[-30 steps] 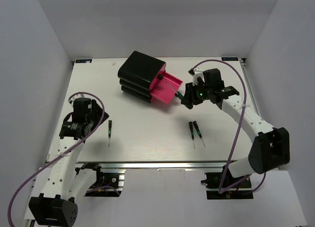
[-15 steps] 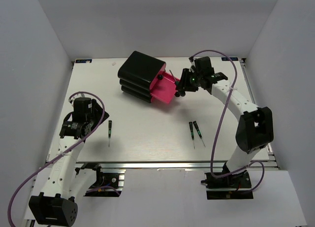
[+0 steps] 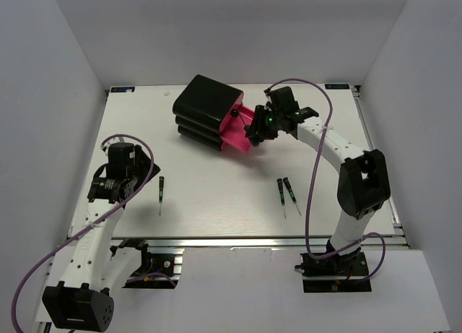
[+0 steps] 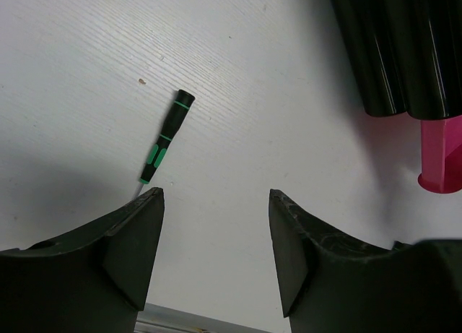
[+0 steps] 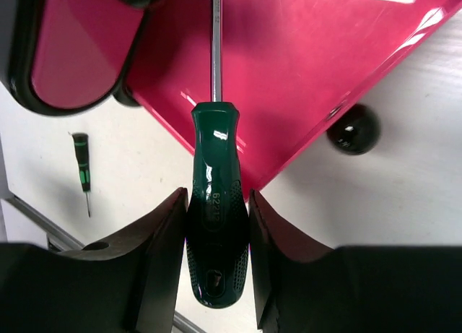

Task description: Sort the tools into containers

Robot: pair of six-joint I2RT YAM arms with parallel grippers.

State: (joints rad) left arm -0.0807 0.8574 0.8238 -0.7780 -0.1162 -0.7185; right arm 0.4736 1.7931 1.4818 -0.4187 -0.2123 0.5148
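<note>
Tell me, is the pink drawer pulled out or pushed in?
Pulled out. The pink drawer sticks out of the black box, its floor showing. The right gripper holds the green screwdriver over it.

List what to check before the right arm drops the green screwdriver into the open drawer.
1. Grip: right gripper closed on the green-handled screwdriver: ok.
2. Pink drawer pulled out beneath the tool: ok.
3. Shaft over the drawer floor: ok.
4. Whole handle inside the drawer rim: no. In the right wrist view its butt end lies over the table.
5. Left gripper open, holding nothing, away from the black box: ok.
</note>
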